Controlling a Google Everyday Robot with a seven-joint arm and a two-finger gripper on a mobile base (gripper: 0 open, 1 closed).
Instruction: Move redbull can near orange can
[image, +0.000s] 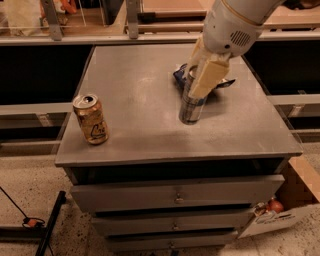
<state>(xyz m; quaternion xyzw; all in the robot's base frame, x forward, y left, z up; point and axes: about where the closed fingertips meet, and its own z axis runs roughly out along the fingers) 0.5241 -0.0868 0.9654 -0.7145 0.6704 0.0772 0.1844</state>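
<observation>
A white robot arm (235, 25) reaches down; its cream pincer (201, 80) pinches the top of a tall slim silver-and-blue can (191, 107) near the middle of a grey metal table (140, 70). A short orange-gold can (91, 119) stands well apart, front left. A dark blue snack bag (179, 76) lies just behind the pincer.

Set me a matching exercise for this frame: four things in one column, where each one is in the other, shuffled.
Things:
1. redbull can
2. orange can
3. snack bag
4. gripper

Places:
A. near the front left corner of the table
B. toward the back right, partly hidden behind the gripper
C. mid-table, clasped at its top
D. over the middle of the table, fingers closed on a can

Pairs: 1-C, 2-A, 3-B, 4-D
</observation>
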